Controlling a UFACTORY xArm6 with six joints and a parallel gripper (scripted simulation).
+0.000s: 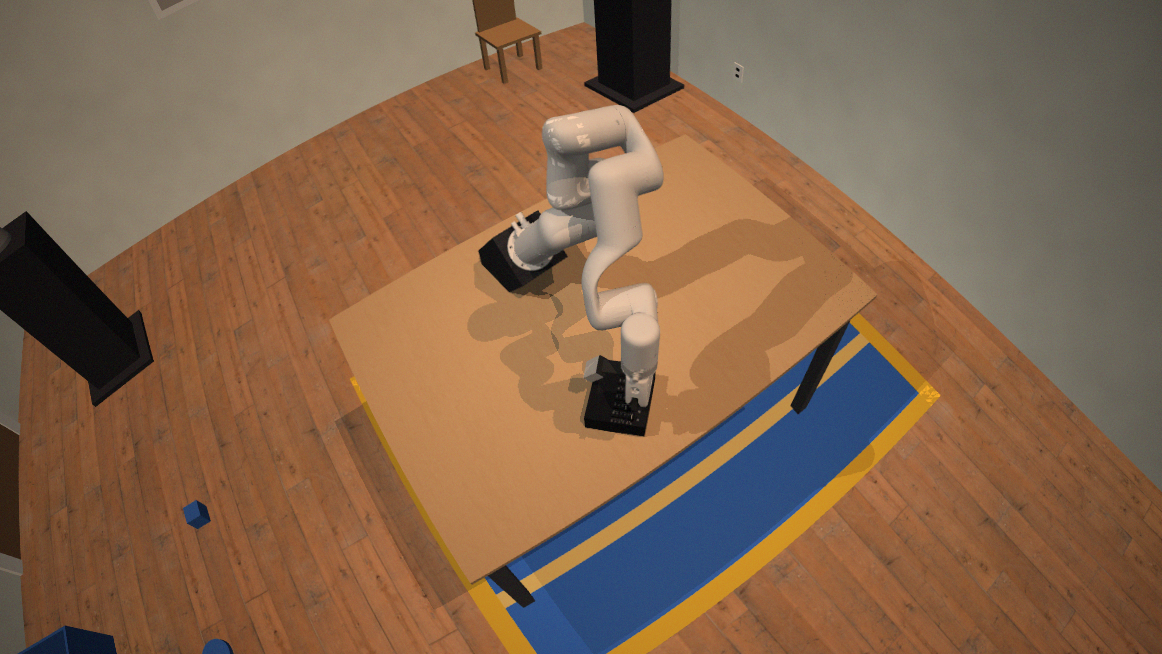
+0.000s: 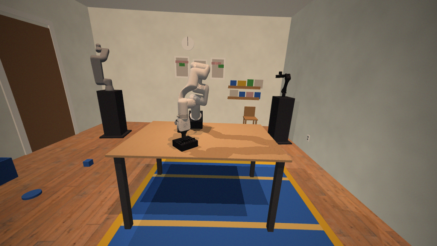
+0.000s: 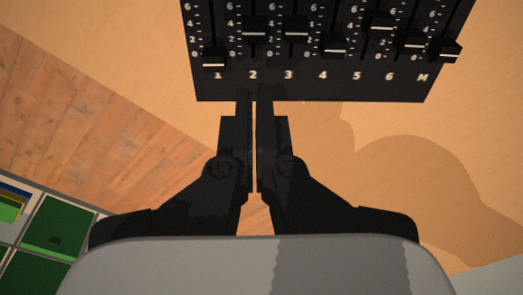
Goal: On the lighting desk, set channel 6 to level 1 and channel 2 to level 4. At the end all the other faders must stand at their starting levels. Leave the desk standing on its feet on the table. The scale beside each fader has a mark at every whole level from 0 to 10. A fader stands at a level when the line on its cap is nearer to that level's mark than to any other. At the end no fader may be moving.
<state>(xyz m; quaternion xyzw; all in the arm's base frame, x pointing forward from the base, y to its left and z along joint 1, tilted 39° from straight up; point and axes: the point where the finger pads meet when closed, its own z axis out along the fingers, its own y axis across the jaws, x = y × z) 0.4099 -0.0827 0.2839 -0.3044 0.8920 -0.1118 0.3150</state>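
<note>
While the top and exterior views give us only a small black box under the arm, our wrist view reads the lighting desk (image 3: pixel 312 50) closely: labels 1 to 6 and M run along its near edge, each with a numbered scale beside its slot. There we see the channel 2 cap (image 3: pixel 253 31) with its white line between the 2 and 4 marks, nearer the 4, and the channel 6 cap (image 3: pixel 414 42) with its line near the 2 mark. The channel 1 cap (image 3: pixel 213 61) sits lowest, at or below its 0. From above and from the side we see instead where the desk (image 1: pixel 616 406) stands: flat on the counter (image 1: pixel 455 422), towards the edge over the blue rug (image 2: pixel 211 195), well apart from the arm's base.

Our pincer (image 3: pixel 253 101) is pressed together, the fingers all but touching, with nothing between them. Its tips lie over the desk's front margin just below the 2 label, short of the channel 2 cap; whether they touch the desk we cannot tell.
</note>
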